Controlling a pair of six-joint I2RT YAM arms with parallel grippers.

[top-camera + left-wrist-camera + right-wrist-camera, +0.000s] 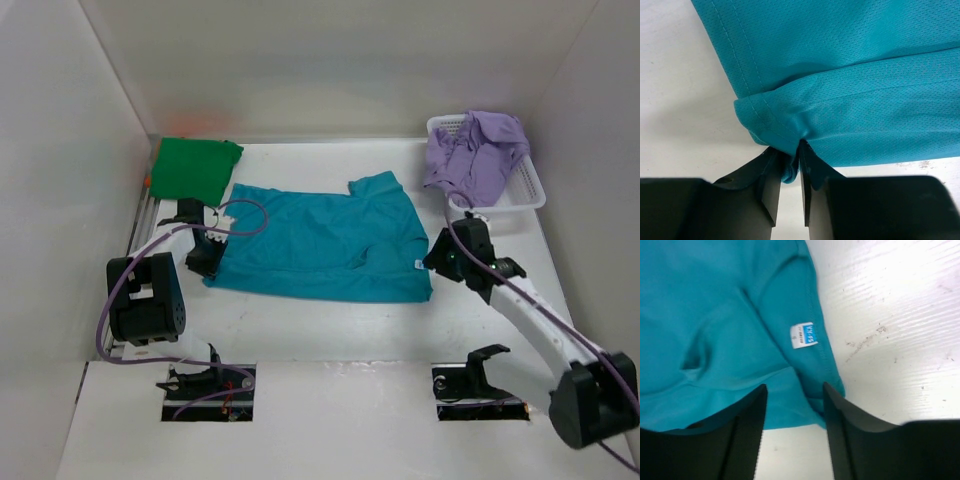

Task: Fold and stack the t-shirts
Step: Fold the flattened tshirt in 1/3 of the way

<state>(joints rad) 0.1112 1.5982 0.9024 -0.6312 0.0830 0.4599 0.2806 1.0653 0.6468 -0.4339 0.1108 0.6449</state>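
Folding of the teal shirt is the step in hand, as we judge it. From the top camera we see the teal shirt (320,240) spread flat in the middle of the table (330,330). The green shirt (195,168) lies folded at the far left corner, and the lavender shirt (475,150) is heaped in the white basket (530,190) at the far right. The left gripper (205,258) sits at the teal shirt's near left corner and the right gripper (440,258) at its near right corner. On the left wrist view the fingers (771,180) are close together with a small tuck of the hem caught between them, so that side is clamped on the cloth, though only by a thin bite. On the right wrist view the fingers (747,430) stand well apart over the corner bearing the white label (804,335), and they hold nothing. Next, we reckon, the right side must come down and close on that corner, so both corners can be carried over together without the left bite slipping.
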